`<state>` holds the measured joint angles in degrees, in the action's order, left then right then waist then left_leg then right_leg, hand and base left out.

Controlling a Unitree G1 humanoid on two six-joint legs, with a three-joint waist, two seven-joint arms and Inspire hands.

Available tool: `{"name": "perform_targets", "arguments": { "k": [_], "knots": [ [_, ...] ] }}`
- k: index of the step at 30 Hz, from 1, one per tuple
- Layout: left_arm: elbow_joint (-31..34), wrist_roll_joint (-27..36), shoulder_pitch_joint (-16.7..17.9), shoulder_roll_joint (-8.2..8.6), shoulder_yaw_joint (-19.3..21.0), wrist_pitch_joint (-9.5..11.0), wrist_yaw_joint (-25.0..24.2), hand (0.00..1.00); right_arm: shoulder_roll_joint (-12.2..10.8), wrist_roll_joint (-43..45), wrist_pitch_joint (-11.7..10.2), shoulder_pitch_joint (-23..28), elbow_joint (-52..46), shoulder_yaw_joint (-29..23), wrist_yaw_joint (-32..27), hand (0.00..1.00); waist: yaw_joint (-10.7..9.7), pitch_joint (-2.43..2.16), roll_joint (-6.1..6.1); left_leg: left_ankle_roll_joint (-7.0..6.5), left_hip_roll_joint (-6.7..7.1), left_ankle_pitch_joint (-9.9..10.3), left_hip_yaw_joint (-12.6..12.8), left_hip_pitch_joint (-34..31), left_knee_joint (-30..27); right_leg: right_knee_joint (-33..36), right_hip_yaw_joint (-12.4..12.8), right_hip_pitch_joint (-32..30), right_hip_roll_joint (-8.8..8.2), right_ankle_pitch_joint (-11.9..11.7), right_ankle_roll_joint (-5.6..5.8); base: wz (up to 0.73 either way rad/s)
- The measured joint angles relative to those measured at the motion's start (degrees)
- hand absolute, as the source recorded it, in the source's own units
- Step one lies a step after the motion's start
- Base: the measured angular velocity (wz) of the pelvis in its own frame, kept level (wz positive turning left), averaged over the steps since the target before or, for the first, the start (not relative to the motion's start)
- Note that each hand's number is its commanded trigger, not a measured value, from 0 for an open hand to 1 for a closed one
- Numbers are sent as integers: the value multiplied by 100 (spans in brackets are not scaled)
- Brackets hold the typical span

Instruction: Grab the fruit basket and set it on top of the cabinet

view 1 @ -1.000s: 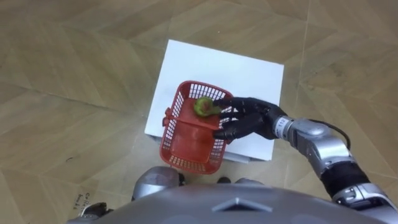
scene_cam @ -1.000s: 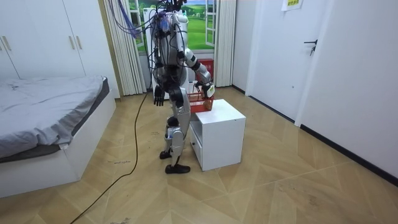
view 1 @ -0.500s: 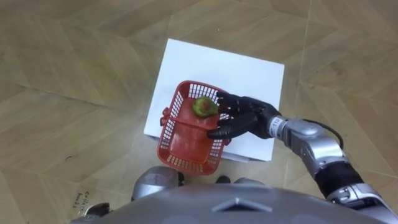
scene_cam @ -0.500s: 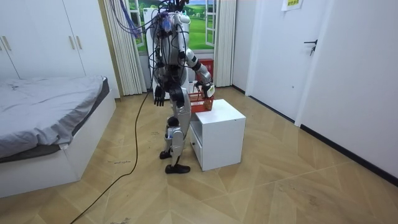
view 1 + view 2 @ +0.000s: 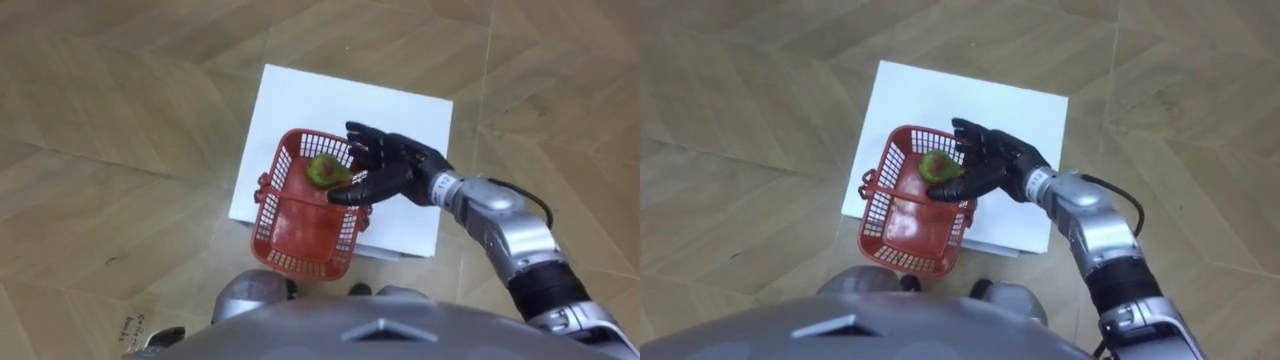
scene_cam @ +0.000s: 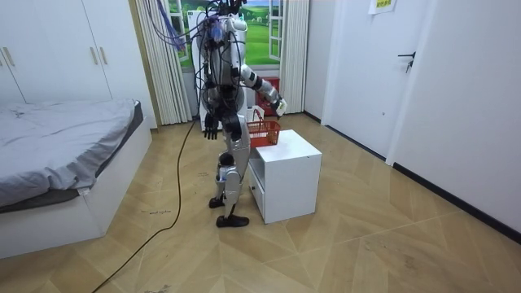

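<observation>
**Basket lies left of and below the open right hand**

The right hand (image 5: pixel 395 165) is spread wide and holds nothing. Its fingers (image 5: pixel 362 135) are straight and reach out over the right rim of the basket. In the room view the hand hangs above the basket and apart from it, not resting on it.

Just under the fingertips a green fruit (image 5: pixel 322 170) lies in the far end of the red basket (image 5: pixel 296 228). From the hand, the body of the basket runs left and back toward the robot. Its long axis goes near to far, slightly slanted, so the hand crosses it at the far right corner. The basket stands on the near left corner of the white surface (image 5: pixel 330 100), with its near end past the edge.

The left hand (image 6: pixel 210 124) hangs at the robot's side, well away, so the right hand is the nearer. The right hand has just opened wider and is lifting away from the basket. A small loop handle can be made out on the basket's left side from above.
</observation>
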<state>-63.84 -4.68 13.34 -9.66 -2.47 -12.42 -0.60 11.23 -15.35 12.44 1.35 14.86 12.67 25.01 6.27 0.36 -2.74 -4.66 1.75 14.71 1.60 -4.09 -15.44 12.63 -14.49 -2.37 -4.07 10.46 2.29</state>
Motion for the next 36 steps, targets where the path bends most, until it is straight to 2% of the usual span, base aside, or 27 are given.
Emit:
{"name": "perform_targets", "arguments": {
  "k": [2, 5, 11, 15, 18, 21, 23, 26, 27, 30, 32, 33, 34, 36],
  "knots": [
    [-12, 1, 1, -1, 3, 57, 5, 0, 10, -225, -7, 2, -280, -102, -16, 0, 11, 3, 7, 0, 0, 0, 3, 58, 16, 0, 15, 32, 0, 0, 0, -3],
    [-49, 3, 2, -4, 9, 160, 20, 0, 9, -604, -166, 1, -619, -317, -77, 0, -22, 1, 12, 0, 1, 0, 2, 89, 14, -2, 30, 70, 1, 0, 0, 0],
    [-2, 4, 112, 2, 413, 423, -17, 0, 34, -947, -295, 40, -1218, -1065, -281, 0, -128, -8, 14, 0, 1, -2, 15, 125, 8, -7, 29, 84, -4, 0, 0, -1],
    [28, -5, 221, -13, 467, 555, -11, 0, 145, -1191, -576, 38, -1646, -1328, -405, 0, -144, -10, 17, 5, -18, -5, 99, 276, 58, -15, 139, 168, 13, 1, 1, -12],
    [19, -13, 225, -14, 506, 651, -2, 0, 144, -1198, -662, 39, -1747, -1407, -484, 0, -182, -25, -12, 12, -21, -11, 148, 345, 110, -52, 200, 210, 21, 0, 1, -10],
    [32, -112, 270, -15, 741, 660, 1, 0, 145, -1157, -663, 132, -1813, -1564, -603, 0, -293, -62, -65, 12, -21, -11, 162, 385, 127, -91, 223, 259, 27, -1, 2, -2],
    [31, -113, 286, -23, 800, 654, 9, 0, 155, -1114, -703, 208, -1815, -1705, -781, 0, -303, -65, -75, 12, -21, -11, 186, 379, 129, -89, 248, 259, 31, -6, 6, -5],
    [1, -110, 321, -25, 813, 641, 73, 0, 153, -1049, -819, 388, -1434, -1888, -1217, 0, -377, -62, -70, 11, -35, -10, 298, 455, 122, -101, 341, 292, 46, -36, 7, -9],
    [-42, -110, 341, -23, 826, 640, 136, 0, 137, -868, -833, 530, -1202, -1970, -1353, 0, -513, -61, -69, 11, -32, -10, 296, 474, 130, -106, 334, 341, 42, -36, 9, 0],
    [-49, -99, 376, -24, 917, 635, 285, 0, 105, -434, -902, 888, -311, -2132, -1830, 0, -729, -64, -67, 9, -33, -7, 272, 487, 236, -104, 327, 329, 44, -39, 14, 2],
    [-53, -99, 391, -17, 928, 633, 380, 0, 102, -28, -905, 1087, 430, -2154, -2151, 0, -759, -77, -45, 9, -37, -7, 320, 585, 334, -93, 352, 355, 51, -39, 14, -14],
    [-46, -111, 392, -2, 928, 634, 414, 0, 101, 159, -888, 1267, 835, -2204, -2350, 0, -761, -107, -40, 9, -44, -8, 373, 637, 372, -85, 373, 366, 56, -39, 14, -21],
    [-45, -111, 394, 6, 929, 634, 420, 0, 101, 226, -889, 1338, 997, -2238, -2424, 0, -763, -105, -16, 9, -45, -8, 392, 652, 378, -88, 386, 373, 58, -39, 14, -19],
    [-25, -111, 404, 5, 955, 639, 455, 0, 96, 376, -899, 1440, 1971, -2301, -2755, 0, -799, -103, 31, 9, -49, -8, 435, 692, 393, -100, 429, 393, 67, -39, 14, -12]
  ]
}}
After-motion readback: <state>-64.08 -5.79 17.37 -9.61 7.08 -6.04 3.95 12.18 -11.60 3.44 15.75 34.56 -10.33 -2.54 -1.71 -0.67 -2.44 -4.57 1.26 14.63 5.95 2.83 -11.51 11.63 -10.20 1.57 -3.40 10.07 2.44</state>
